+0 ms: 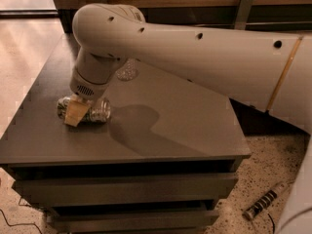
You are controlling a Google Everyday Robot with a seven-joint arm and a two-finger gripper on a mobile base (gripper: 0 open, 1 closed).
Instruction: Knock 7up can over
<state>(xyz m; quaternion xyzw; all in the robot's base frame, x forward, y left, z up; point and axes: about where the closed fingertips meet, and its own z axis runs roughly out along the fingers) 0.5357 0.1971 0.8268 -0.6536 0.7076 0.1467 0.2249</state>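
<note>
1. A grey tabletop (175, 130) sits over drawers, with a wood wall behind it.
2. The 7up can (99, 112) lies on its side at the tabletop's left, directly under the gripper (75, 112), which crosses its near side.
3. Its long axis runs left-right.
4. I cannot tell the jaws' spread.

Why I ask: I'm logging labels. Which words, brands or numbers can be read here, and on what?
No text can be read.
7up can, apparently on its side on the table under the gripper: lettering too blurred to read.
Clear bottle, mostly hidden behind the arm: no label shows.
</note>
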